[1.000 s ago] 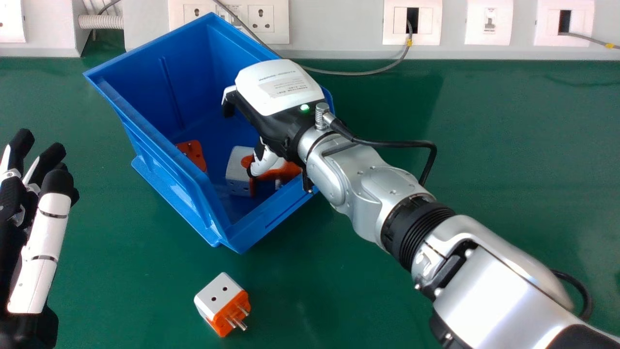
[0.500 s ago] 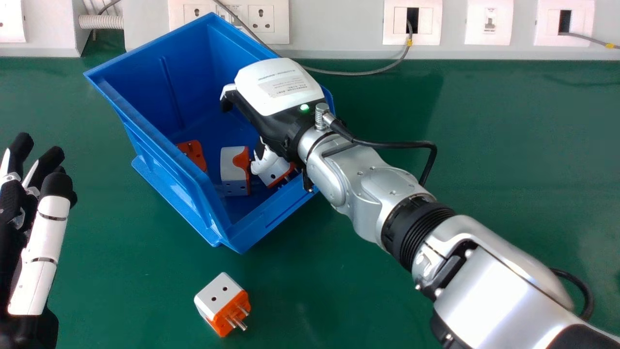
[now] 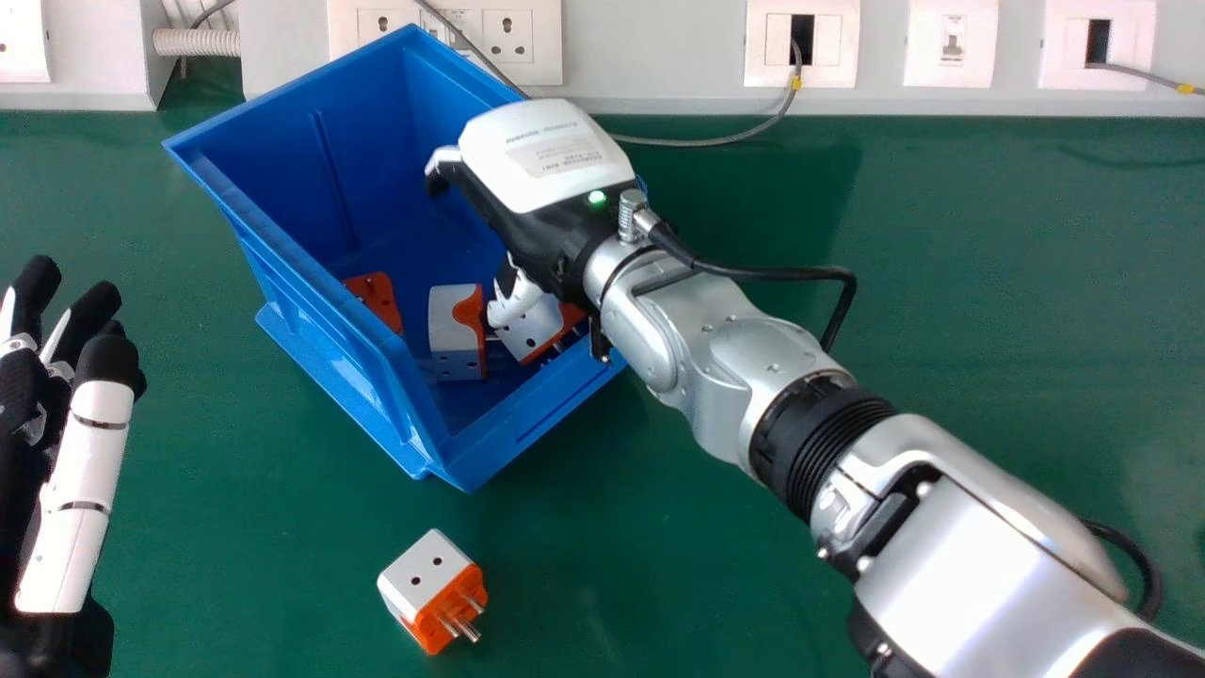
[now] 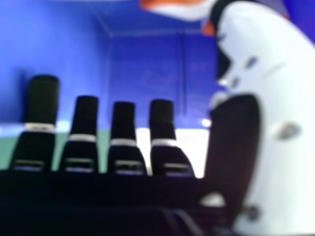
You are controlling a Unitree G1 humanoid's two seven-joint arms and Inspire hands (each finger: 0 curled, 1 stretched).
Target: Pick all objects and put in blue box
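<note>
A: Where is the right hand [image 3: 541, 188]?

B: Over the blue box [image 3: 301, 282], on the side nearer the robot's right, with its thumb reaching down inside.

A: And how does it stand, wide or narrow?

B: Wide. In the right hand view the fingers of the right hand [image 4: 123, 196] are bent down at the knuckles and the thumb is well apart from them, with the box's walls beyond.

A: What lies closest to it?

B: A tilted adapter [image 3: 532, 331], white and orange, right at the thumb. I can't tell whether the two touch. It's in the box, partly hidden by the hand.

A: Next one out?

B: The middle adapter [image 3: 452, 325], also white and orange, just beside the tilted one, on the box floor. Then comes an orange piece [image 3: 378, 299] near the box's left wall, partly covered by the rim.

A: Anything outside the box?

B: One loose adapter [image 3: 422, 579] on the green table [image 3: 706, 565], on the robot's side of the box and apart from it. Its pins point toward the robot's right.

A: And further off?

B: The left hand [image 3: 85, 471] is at the left edge, its fingers straight. Behind the box runs a pale wall panel [image 3: 650, 56] with sockets, and a grey cable [image 3: 706, 143] trails from it.
</note>
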